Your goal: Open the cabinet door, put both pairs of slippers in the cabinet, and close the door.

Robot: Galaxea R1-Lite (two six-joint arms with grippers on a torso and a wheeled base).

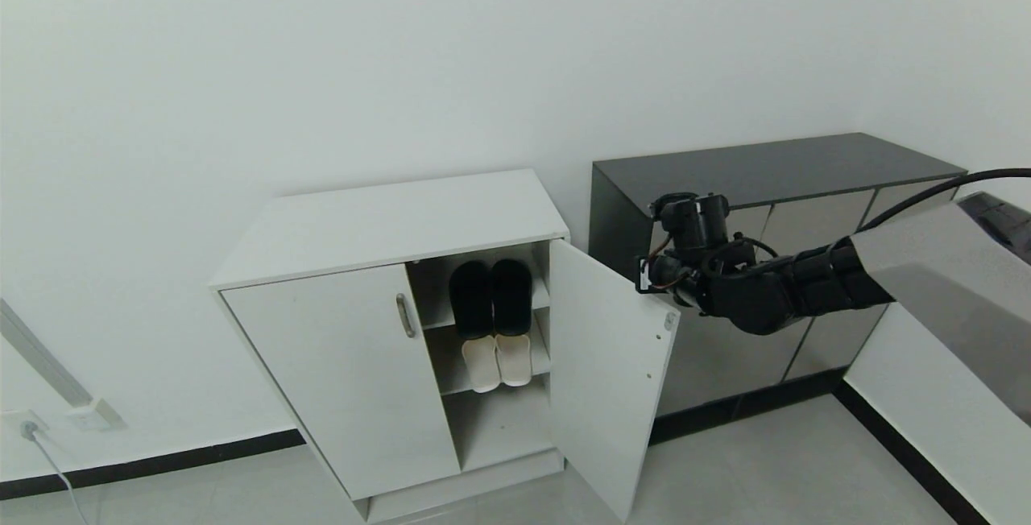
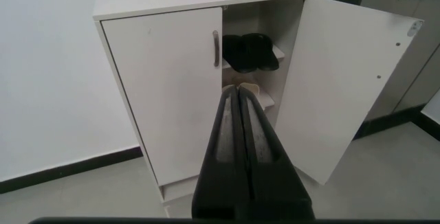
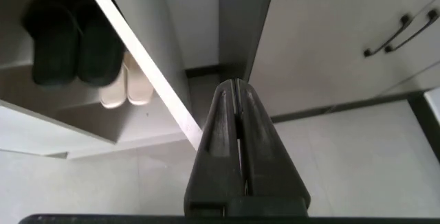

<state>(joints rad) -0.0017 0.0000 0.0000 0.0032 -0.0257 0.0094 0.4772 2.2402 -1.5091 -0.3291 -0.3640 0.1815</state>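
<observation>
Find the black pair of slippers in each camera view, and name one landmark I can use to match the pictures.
Head view: black slippers on the cabinet's upper shelf, directly above the white slippers.
Left wrist view: black slippers on that shelf, inside the opening beside the open door.
Right wrist view: black slippers on the shelf, white slippers on the next shelf.
Shared landmark: the open door, seen edge-on from the right wrist.

Both slipper pairs (image 1: 492, 312) inside cabinet (image 1: 403, 223)

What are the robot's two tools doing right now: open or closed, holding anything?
Left tool: closed, holding nothing.
Right tool: closed, holding nothing.
</observation>
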